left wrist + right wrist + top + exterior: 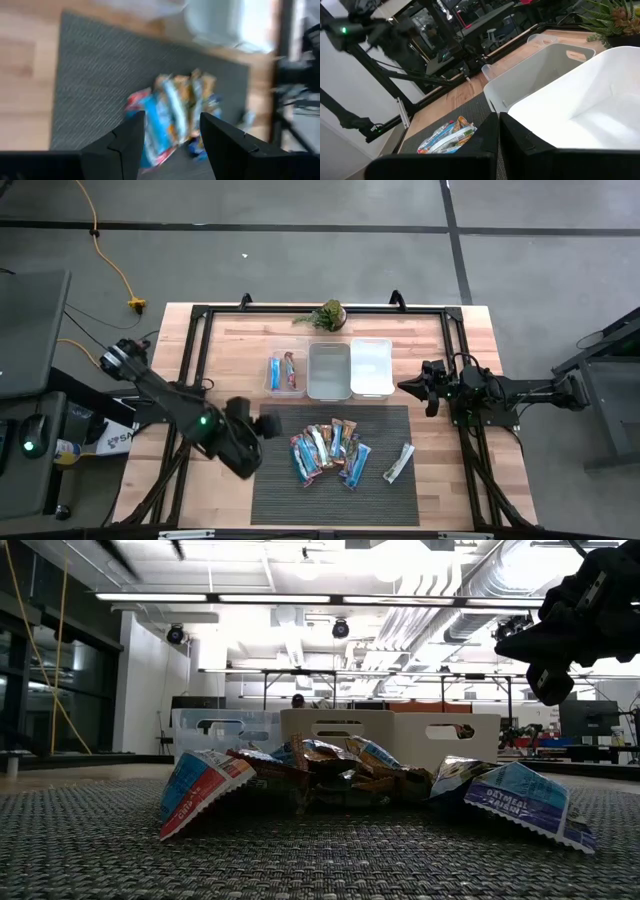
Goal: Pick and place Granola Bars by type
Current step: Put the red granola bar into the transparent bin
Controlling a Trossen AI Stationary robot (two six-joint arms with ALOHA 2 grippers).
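Note:
A heap of granola bars (328, 450) in blue, orange-brown and pink-red wrappers lies on the dark mat, seen also in the low view (330, 780) and left wrist view (172, 117). One white-silver bar (398, 463) lies apart at the mat's right. Two bars (287, 372) lie in the left clear bin. My left gripper (268, 424) hovers open over the mat's left part, left of the heap, its fingers (131, 142) empty. My right gripper (408, 388) is shut, at the right of the white bin, holding nothing.
Three bins stand in a row at the mat's far edge: a clear one (287, 387), a grey one (329, 370), a white one (371, 367). A small green plant (328, 315) sits behind them. Black frame rails (190, 350) run along the table's sides.

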